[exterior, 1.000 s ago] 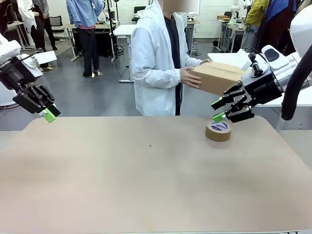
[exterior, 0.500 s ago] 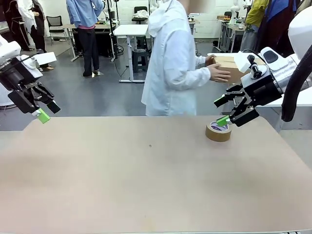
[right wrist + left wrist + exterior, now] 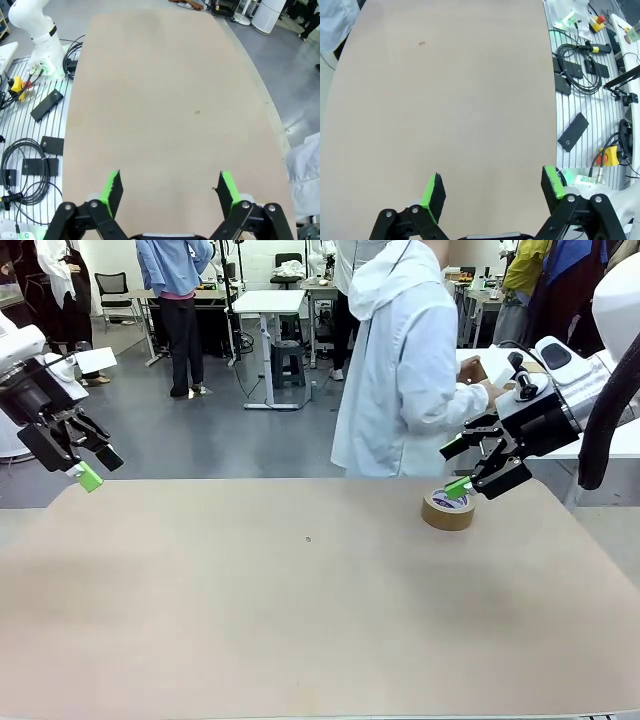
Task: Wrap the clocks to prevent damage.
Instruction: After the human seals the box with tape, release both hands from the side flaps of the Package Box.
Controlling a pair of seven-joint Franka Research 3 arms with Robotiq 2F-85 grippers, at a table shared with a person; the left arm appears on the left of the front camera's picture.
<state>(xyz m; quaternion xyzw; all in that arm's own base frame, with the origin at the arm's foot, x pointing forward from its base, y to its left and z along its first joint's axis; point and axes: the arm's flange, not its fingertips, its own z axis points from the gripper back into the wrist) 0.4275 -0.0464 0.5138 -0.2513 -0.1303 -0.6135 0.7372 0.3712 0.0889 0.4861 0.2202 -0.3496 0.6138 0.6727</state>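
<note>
the table (image 3: 300,600) lies bare up close. left gripper (image 3: 97,469) hangs open over the left edge, right gripper (image 3: 455,468) open high above the table, overlapping the brown tape roll (image 3: 447,509) in the front view. beyond, a person (image 3: 410,370) in a white coat turns away holding a cardboard carton (image 3: 475,368). wrist views add cables (image 3: 577,62) beside the table. the wrapped clocks can't be made out, so their place and heading can't be told.
</note>
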